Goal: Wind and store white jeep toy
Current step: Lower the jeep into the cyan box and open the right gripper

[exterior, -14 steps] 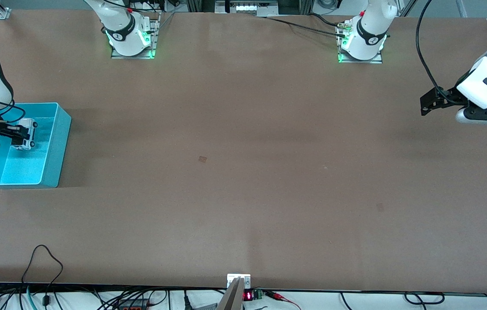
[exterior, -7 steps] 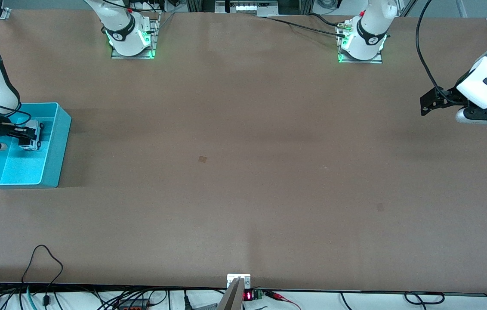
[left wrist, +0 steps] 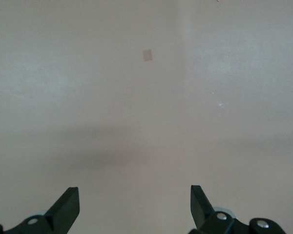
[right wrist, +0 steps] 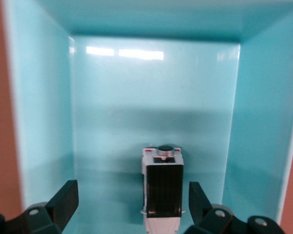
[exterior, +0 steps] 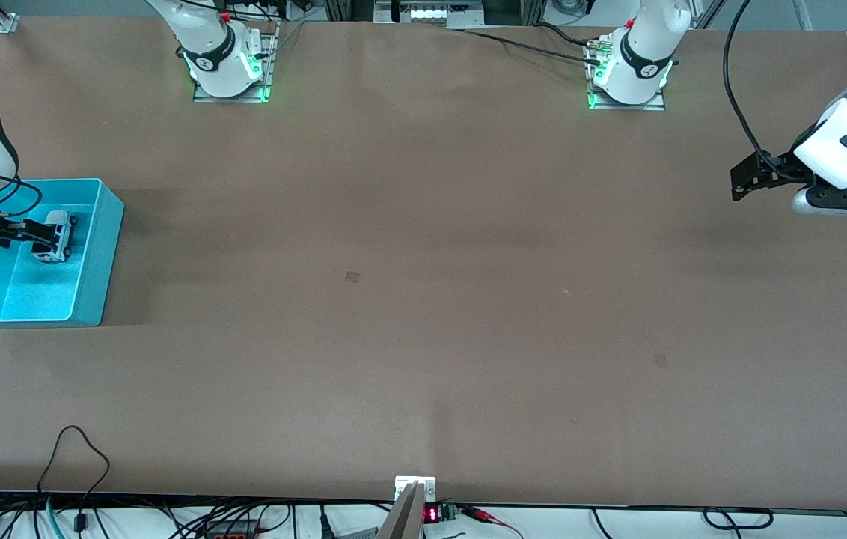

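So the white jeep toy is sitting on the floor of the turquoise bin at the right arm's end of the table. The right gripper is hovering over it, fingers spread and gripping nothing. The left gripper is waiting over its own end, also spread wide and empty.

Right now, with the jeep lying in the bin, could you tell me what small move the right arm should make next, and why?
Probably lift the right gripper straight up out of the turquoise bin. Its fingers stand open on either side of the white jeep toy, which rests on the bin floor, so storing looks done. The left gripper waits, open, over bare table.
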Robot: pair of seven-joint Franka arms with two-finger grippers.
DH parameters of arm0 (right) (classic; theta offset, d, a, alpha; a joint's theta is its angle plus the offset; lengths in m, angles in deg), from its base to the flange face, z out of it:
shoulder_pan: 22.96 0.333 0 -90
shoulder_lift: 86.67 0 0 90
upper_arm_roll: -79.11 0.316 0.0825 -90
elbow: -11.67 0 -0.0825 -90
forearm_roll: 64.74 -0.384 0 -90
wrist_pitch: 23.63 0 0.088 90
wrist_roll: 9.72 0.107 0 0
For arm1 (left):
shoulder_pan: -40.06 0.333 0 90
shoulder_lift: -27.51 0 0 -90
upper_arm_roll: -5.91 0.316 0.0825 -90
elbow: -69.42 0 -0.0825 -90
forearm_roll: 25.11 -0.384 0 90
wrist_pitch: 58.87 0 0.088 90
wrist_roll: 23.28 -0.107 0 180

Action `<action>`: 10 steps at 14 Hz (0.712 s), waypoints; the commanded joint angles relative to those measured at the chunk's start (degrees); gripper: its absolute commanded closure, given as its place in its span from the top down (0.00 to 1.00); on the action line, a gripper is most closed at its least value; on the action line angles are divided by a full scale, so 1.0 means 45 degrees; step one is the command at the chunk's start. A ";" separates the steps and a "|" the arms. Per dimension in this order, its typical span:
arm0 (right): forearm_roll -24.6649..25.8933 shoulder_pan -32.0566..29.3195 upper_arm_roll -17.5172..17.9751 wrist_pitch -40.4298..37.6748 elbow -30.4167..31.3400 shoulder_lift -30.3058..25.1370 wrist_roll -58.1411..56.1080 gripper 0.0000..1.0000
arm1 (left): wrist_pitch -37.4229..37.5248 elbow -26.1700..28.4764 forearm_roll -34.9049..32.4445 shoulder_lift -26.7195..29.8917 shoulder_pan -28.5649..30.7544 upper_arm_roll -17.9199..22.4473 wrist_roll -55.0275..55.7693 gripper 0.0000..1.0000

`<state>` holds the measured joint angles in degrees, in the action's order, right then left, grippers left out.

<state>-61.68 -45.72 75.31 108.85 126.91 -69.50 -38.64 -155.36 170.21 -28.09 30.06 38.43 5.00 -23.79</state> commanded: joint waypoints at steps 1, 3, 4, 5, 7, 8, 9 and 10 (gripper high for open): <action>-0.0075 0.0739 -0.0035 -0.0708 0.0037 -0.1156 -0.0272 1.00 | 0.0172 -0.0073 0.0253 0.0156 -0.0010 0.0048 -0.0296 1.00; -0.0094 0.1557 -0.0055 -0.1487 -0.0353 -0.1586 -0.0136 1.00 | 0.0211 -0.0073 0.0253 0.0156 -0.0010 0.0048 -0.0316 1.00; -0.0094 0.1851 -0.0035 -0.2149 -0.0529 -0.1821 -0.0019 1.00 | 0.0211 -0.0073 0.0253 0.0156 -0.0010 0.0048 -0.0316 1.00; -0.0094 0.2086 -0.0035 -0.2600 -0.0685 -0.1997 0.0059 1.00 | 0.0211 -0.0073 0.0253 0.0156 -0.0010 0.0048 -0.0316 1.00; -0.0094 0.2690 -0.0035 -0.3033 -0.0784 -0.2388 0.0410 1.00 | 0.0211 -0.0073 0.0253 0.0156 -0.0010 0.0048 -0.0316 1.00; -0.0094 0.3042 -0.0035 -0.3131 -0.0804 -0.2621 0.0682 1.00 | 0.0211 -0.0073 0.0253 0.0156 -0.0010 0.0048 -0.0316 1.00; -0.0113 0.3258 -0.0035 -0.3267 -0.0823 -0.2798 0.0782 1.00 | 0.0211 -0.0073 0.0253 0.0156 -0.0010 0.0048 -0.0316 1.00; -0.0152 0.3473 -0.0035 -0.3462 -0.0862 -0.2877 0.0802 1.00 | 0.0211 -0.0073 0.0253 0.0156 -0.0010 0.0048 -0.0316 1.00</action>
<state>-61.70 -31.99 75.56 95.49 123.25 -80.90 -36.02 -155.34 170.21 -28.09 30.06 38.42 4.99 -23.79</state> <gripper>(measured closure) 0.000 0.000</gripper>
